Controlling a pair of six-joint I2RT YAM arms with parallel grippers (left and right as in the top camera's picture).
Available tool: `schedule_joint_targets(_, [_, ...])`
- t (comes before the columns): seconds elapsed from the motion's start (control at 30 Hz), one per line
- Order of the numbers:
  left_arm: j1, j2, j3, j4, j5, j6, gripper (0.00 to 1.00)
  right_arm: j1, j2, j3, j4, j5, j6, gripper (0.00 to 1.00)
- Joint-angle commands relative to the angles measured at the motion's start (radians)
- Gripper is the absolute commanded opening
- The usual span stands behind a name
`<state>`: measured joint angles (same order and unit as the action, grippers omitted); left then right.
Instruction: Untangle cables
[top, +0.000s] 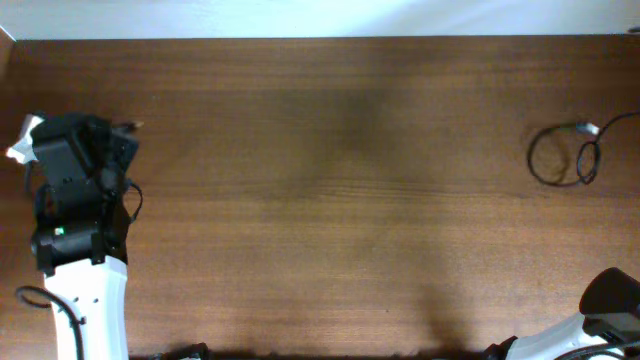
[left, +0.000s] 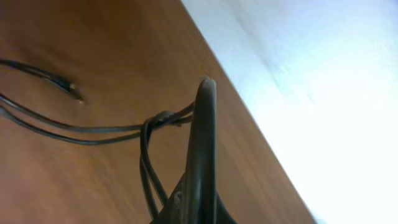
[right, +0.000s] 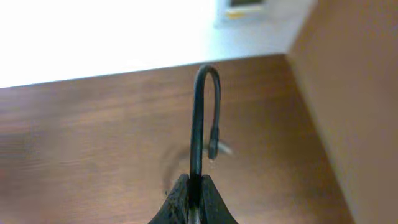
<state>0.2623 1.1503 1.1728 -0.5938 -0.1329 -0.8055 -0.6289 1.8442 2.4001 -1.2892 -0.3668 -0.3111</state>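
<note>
While cables (top: 586, 128) sit near opposite edges, wide table (top: 330, 230) lies between.

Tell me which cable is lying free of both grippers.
None. The knotted cable is in the left gripper, the hooked cable in the right gripper.
</note>
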Motion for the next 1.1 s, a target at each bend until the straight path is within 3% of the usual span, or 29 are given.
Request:
schedule_joint_targets(0.0, [-0.016,-0.004,0.005,0.063,0.309,0.064,0.0,0.013,0.007,0.011,0.008,-0.313,-0.08,0.04])
schedule_joint_targets(0.13, [-0.105,-0.004,0.005,0.088,0.373,0.067,0.0,0.126,0.008,0.011,0.026,-0.394,-0.104,0.04])
schedule_joint_targets(0.3, [-0.251,0.019,0.005,0.137,0.373,0.067,0.0,0.465,0.008,0.011,0.053,-0.393,-0.104,0.04])
schedule_joint_targets(0.4, [-0.32,0.069,0.005,0.137,0.416,0.187,0.01,0.626,0.008,0.011,0.055,-0.393,-0.103,0.04])
schedule_joint_targets(0.43, [-0.333,0.089,0.005,0.134,0.44,0.258,0.11,0.655,0.008,0.011,0.055,-0.393,-0.103,0.04])
schedule_joint_targets(0.47, [-0.34,0.102,0.005,0.126,0.454,0.293,0.34,0.681,0.008,0.011,0.055,-0.393,-0.099,0.04])
schedule_joint_targets(0.5, [-0.341,0.119,0.005,0.109,0.47,0.32,0.9,0.698,0.008,0.011,0.05,-0.393,-0.1,0.04])
schedule_joint_targets(0.53, [-0.341,0.132,0.005,0.105,0.51,0.364,0.99,0.714,0.008,0.011,0.037,-0.393,-0.1,0.04])
schedule_joint_targets(0.73, [-0.341,0.206,0.005,0.067,0.829,0.597,0.99,0.798,0.008,0.012,-0.006,-0.393,-0.1,0.04])
schedule_joint_targets(0.87, [-0.367,0.209,0.005,-0.007,0.829,0.733,0.99,0.819,0.008,0.012,0.092,-0.389,-0.098,0.04])
schedule_joint_targets(1.07, [-0.507,0.209,0.005,0.063,0.763,0.754,0.99,0.819,0.008,0.012,0.281,-0.447,0.068,0.04])
